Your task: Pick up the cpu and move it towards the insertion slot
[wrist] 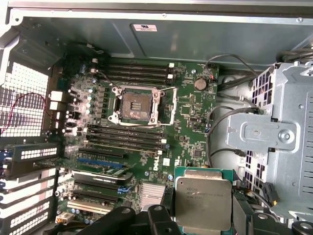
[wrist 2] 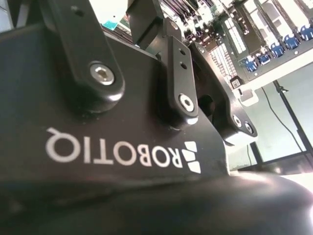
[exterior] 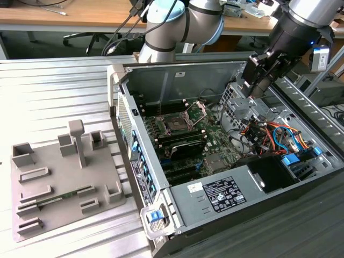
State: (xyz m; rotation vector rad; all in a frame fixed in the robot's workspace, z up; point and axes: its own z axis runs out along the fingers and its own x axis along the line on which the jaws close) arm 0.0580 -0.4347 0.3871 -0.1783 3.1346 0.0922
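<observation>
Looking down through the first wrist view, you are seeing one cpu (wrist: 203,199), one insertion slot (wrist: 134,105) and one green motherboard (wrist: 188,115) inside one open computer case (exterior: 212,196). The cpu is a thin flat square with a pale silvery metal top and a green border around it. It is sitting clamped between the dark fingers (wrist: 157,223) of the gripper (wrist: 205,223), which are pressing in on its sides. It is hanging above the motherboard, well apart from the insertion slot and close to the silver drive cage (wrist: 281,134).

The insertion slot is a dark square socket with a silver metal frame, and its hinged bracket is standing open. Long black memory slots (wrist: 127,139) are running along both sides of it.

In the exterior view, you are seeing one robot arm (exterior: 185,24) reaching over the case from the far side, with the gripper (exterior: 257,80) pointing down and hovering above the case's interior toward the exterior view's right. The case is lying on its side on a ribbed metal tabletop (exterior: 54,97). One grey parts holder (exterior: 62,177) is resting on the tabletop just beside the case, at the exterior view's left.
</observation>
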